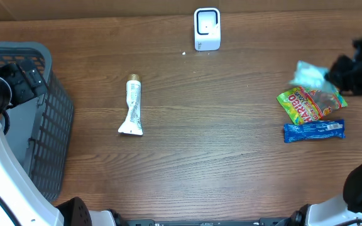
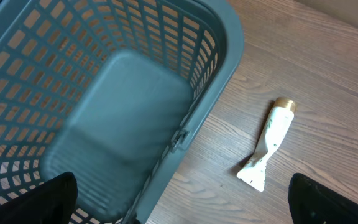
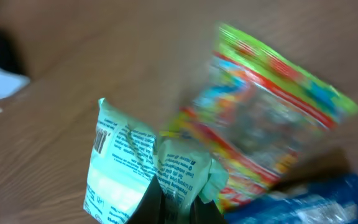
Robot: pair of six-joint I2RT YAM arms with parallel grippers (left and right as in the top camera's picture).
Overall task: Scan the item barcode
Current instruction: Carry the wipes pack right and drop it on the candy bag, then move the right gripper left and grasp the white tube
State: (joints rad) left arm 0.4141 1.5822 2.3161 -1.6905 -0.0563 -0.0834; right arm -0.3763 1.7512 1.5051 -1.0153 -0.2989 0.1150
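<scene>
**Pale green packet clamped at the table's right edge, scanner across the table**

We see a brown wood-grain table (image 1: 219, 144) from above, with a white scanner (image 1: 207, 28) standing upright at its far edge, near the middle. A grey slatted basket (image 1: 55, 125) sits at the left side. A white tube with a gold cap (image 1: 133, 107) lies flat on the wood to the right of the basket, apart from it.

At the right side we find three packets close together. A bright candy bag (image 1: 310, 103) lies flat, and a blue packet (image 1: 314, 130) lies just below it. A pale green packet (image 1: 310, 74) hangs at the bag's upper edge.

The right gripper (image 3: 176, 202) has its fingers pinched together on the lower edge of the pale green packet, whose printed barcode faces the wrist camera. That view is blurred, but the packet is off the table. The packet is well away from the scanner.

The left gripper (image 2: 185, 205) hangs over the basket with its fingers (image 2: 48, 199) spread wide, holding nothing.
</scene>
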